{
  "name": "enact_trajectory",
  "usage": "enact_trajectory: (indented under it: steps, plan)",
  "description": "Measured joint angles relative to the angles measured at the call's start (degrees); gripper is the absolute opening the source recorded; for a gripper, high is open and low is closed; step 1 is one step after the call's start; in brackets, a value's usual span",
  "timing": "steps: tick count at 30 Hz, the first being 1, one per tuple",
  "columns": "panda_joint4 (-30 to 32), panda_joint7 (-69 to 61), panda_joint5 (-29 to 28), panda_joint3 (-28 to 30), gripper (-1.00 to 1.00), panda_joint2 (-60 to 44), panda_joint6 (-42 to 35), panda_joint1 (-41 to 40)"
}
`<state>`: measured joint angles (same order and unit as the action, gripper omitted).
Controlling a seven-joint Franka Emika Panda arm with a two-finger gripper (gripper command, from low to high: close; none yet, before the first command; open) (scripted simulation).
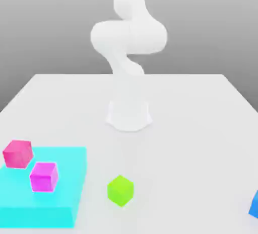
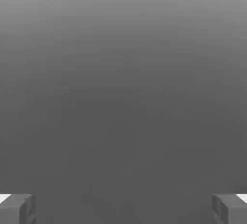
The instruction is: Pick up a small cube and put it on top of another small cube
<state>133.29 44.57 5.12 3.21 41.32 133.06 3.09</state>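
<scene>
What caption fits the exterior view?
White arm behind a green cube, two pink cubes on a cyan slab, blue cube.

A bare simulated test bench: the white robot arm (image 1: 128,42) stood at the middle of a plain white table (image 1: 201,117) against a featureless grey backdrop, with flat-coloured blocks and a cyan slab (image 1: 45,198) along the table's near edge as the only furnishings.

Blue cube (image 1: 254,204) cut by the exterior view's right edge; arm's (image 1: 129,36) top cropped.
</scene>
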Motion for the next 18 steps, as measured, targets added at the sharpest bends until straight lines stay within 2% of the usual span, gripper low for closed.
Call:
enact_trajectory:
  steps: [5,10,18]
  plan:
    - [2.98,-2.54,10.47,4.92,0.00,-9.72,2.17,5.21]
    - [5.77,-4.05,19.35,7.48,0.00,-19.41,3.94,8.84]
    - [10.63,-2.57,28.12,7.74,0.00,-33.60,8.16,11.51]
